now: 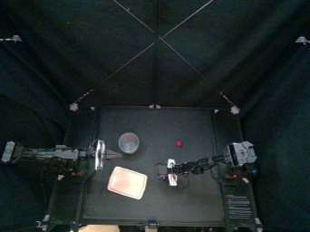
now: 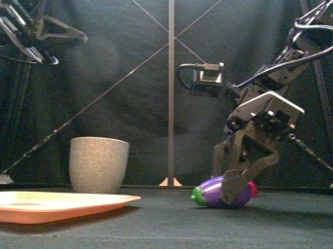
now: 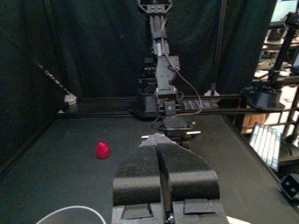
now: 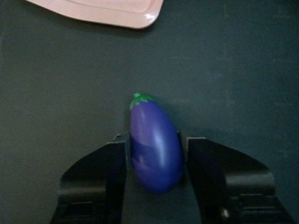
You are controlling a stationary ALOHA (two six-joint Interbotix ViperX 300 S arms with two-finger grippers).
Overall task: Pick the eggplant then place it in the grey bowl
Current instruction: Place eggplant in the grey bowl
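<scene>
On the near half of the table [image 1: 200,127], right of centre, the eggplant [image 2: 212,195] cannot be made out from above: my right gripper [image 4: 156,144] covers it. In the front view one jaw crosses the eggplant's front and hides part of it. Its underside rests on the table. In the right wrist view the tray [image 1: 127,181] is cut off, so only one corner shows beyond the eggplant's green stem end. In the left wrist view the bowl [image 1: 129,141] shows only as a pale arc of rim.

Right gripper: the jaws are parted to the eggplant's width, one against each long side. The eggplant lies lengthwise between them, stem end toward the tray.

Left gripper [image 3: 165,144]: the jaws are pressed together with nothing between them. It is held above the table's left edge, pointing right.

Positions: the eggplant is just right of the tray. The bowl stands upright, farther back and to the left, well apart from the eggplant. A small red toy [image 1: 179,143] sits right of the bowl, beyond my right gripper.
</scene>
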